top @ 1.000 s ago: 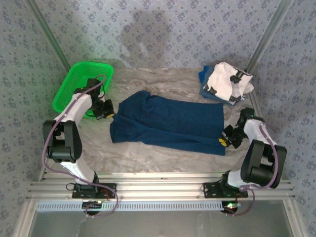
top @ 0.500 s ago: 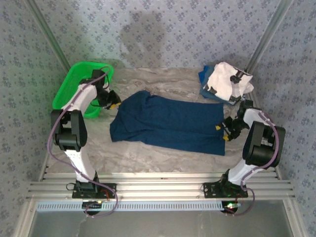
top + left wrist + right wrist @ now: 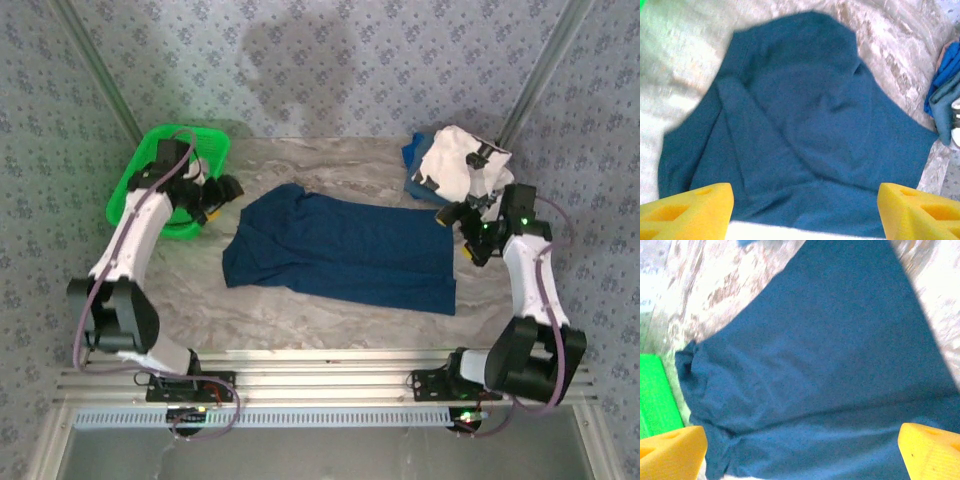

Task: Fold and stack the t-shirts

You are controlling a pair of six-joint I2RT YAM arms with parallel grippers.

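Overhead: navy t-shirt (image 3: 340,255) spread flat mid-frame on the table (image 3: 300,320); white t-shirt (image 3: 460,165) atop a blue t-shirt (image 3: 413,165) at upper right; green basket (image 3: 150,190) upper left. Left gripper (image 3: 218,197) beside the basket, right gripper (image 3: 455,220) near the stack. From left wrist: yellow fingers (image 3: 690,210) spread wide at the lower corners, gripping nothing, navy t-shirt across centre. From right wrist: likewise wide open and empty, navy t-shirt across centre, basket at lower left.

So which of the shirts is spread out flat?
The dark blue t-shirt in the middle; the white shirt and the blue one under it are piled far right.
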